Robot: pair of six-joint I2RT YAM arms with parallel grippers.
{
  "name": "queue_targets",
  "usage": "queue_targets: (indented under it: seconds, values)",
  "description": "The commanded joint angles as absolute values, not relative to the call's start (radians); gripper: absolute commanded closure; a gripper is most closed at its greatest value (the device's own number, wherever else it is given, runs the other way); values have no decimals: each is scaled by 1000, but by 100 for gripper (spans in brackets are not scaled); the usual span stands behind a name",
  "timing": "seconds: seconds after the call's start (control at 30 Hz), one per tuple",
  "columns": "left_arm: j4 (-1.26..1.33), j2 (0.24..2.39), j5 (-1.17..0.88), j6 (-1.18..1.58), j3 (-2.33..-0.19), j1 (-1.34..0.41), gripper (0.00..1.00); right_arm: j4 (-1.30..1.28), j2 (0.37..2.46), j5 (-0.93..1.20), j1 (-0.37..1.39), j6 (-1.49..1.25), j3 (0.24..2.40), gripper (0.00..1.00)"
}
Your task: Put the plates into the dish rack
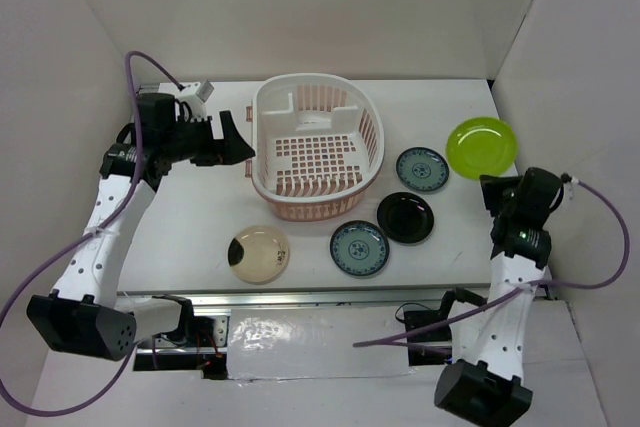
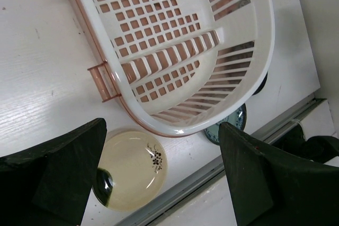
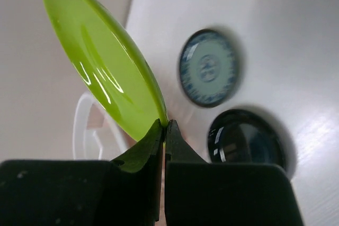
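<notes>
Pinching the lime-green plate (image 3: 100, 72) by a sliver of its rim, fingers of the right gripper (image 3: 164, 128) clamped together on that glossy edge, holding it nearly level at the right of the overhead frame. Probably risking a slip or swivel from so thin a hold if carrying it left toward the dish rack (image 1: 372, 137) at upper centre, or clipping its wall. Hovering the left gripper (image 2: 161, 130), fingers wide apart and empty, beside the rack's left rim, inviting a bump there.

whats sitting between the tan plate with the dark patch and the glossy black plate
One teal-blue patterned round plate, lying flat on the white table. The top external view shows it.
</notes>
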State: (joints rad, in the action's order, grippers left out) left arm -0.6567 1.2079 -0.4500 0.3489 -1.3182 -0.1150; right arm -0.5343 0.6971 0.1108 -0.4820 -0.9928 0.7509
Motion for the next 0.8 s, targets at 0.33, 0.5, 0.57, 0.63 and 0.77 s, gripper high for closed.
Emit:
queue_targets:
  seconds: [0.33, 0.5, 0.57, 0.63, 0.77]
  values:
    - [-759, 1259, -271, 376, -1503, -81, 1, -789, 1104, -300, 248, -772, 1477, 100]
    - [-765, 1250, -264, 416, -1499, -72, 1, -899, 1304, -519, 515, -776, 1666, 100]
    - [-765, 1244, -242, 434, -1491, -69, 1, -940, 1368, -554, 561, -796, 1707, 100]
    - [-758, 1230, -235, 457, -1476, -61, 1, -980, 1413, -597, 621, -817, 1755, 100]
    - [-732, 1198, -262, 472, -1445, -54, 1, -1087, 1557, -679, 699, -883, 1867, 100]
